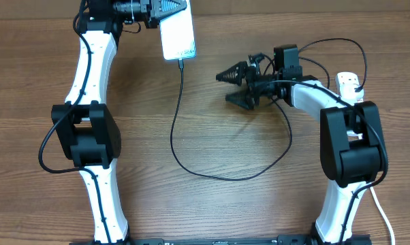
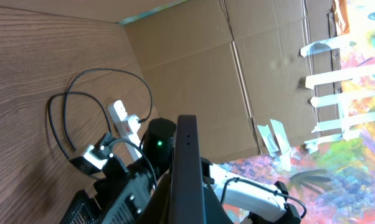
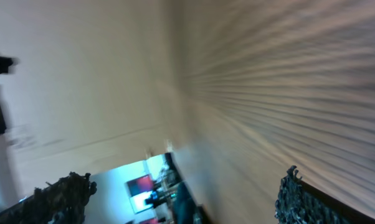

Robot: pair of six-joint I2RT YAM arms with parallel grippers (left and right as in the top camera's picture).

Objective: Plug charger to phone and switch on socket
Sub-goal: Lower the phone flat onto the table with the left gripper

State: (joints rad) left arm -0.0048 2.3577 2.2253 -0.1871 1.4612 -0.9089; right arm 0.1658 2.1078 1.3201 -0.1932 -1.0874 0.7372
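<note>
The phone [image 1: 177,34] is held at top center of the overhead view, clamped tight in the left gripper [image 1: 165,9]. The right gripper [image 1: 238,85] is spread wide at mid-right, nothing in it. The socket [image 1: 349,84] is seen at the right edge, and the charger [image 1: 173,129] tip is stuck against the phone's bottom edge.

Robotics lab workbench: a wood-grain table [image 1: 246,204] carries two white-and-black robot arms, the left arm [image 1: 89,75] and the right arm [image 1: 307,93], mounted at its near edge with bare black cabling looped over their joints. Plain brown cardboard panels [image 2: 237,74], patched with strips of pale tape [image 2: 327,46], stand against the table's edge as a makeshift screen. Past the cardboard shows a brightly painted surface [image 2: 362,143]. A white power strip [image 1: 349,84] lies near the table's right edge.
</note>
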